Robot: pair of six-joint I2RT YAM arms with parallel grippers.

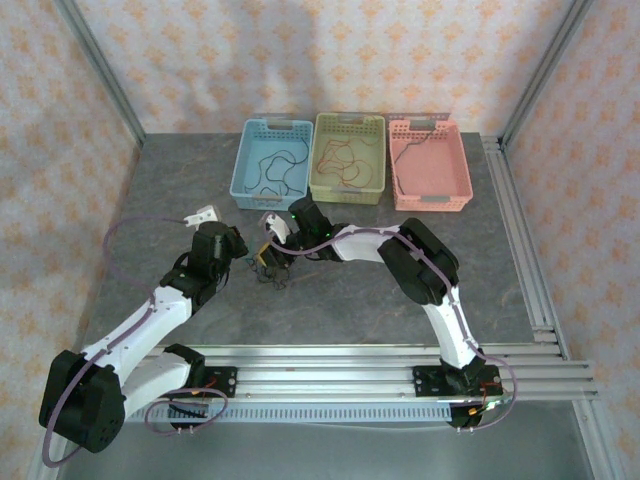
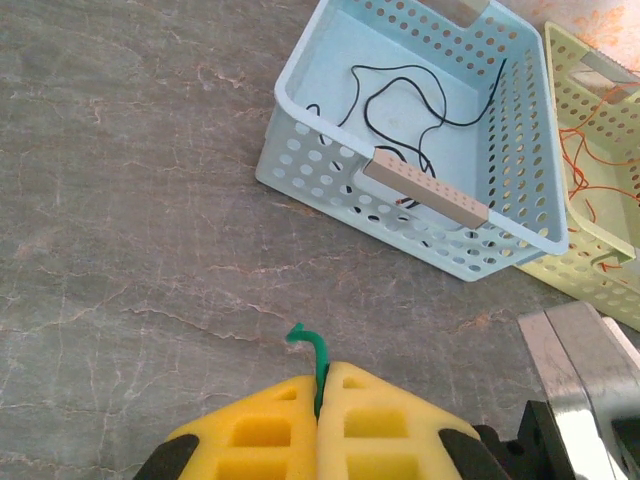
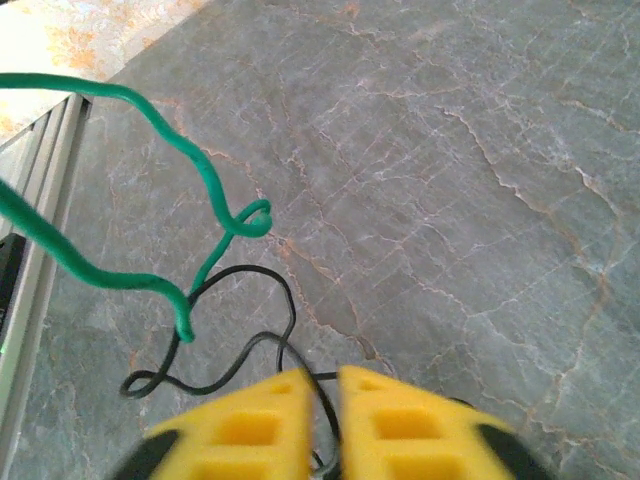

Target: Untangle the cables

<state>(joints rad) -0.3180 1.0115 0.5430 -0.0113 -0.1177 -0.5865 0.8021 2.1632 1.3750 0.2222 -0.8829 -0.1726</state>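
Left gripper [image 2: 320, 388] first: we see its yellow pads pressed together on the green cable [image 2: 316, 352], whose short hooked end pokes up just above the tips. The right gripper [image 3: 327, 388] has its pads almost meeting, with only a slim gap between them. A black cable [image 3: 243, 268] runs into that gap, and we cannot tell whether it is pinched. Just beyond those pads the black cable lies in loops on the table [image 2: 120, 200]. The green one rises off the table in an arc and curls over the loops. From above, both grippers meet near the middle of the table, over a small dark tangle [image 1: 268, 272].

Along the far edge we see three baskets side by side. The blue basket [image 2: 283, 100] holds a black strand [image 2: 400, 69]. The yellow-green basket [image 2: 600, 100] beside it holds orange strands [image 2: 585, 160]. The pink basket [image 1: 432, 203] is at the right.
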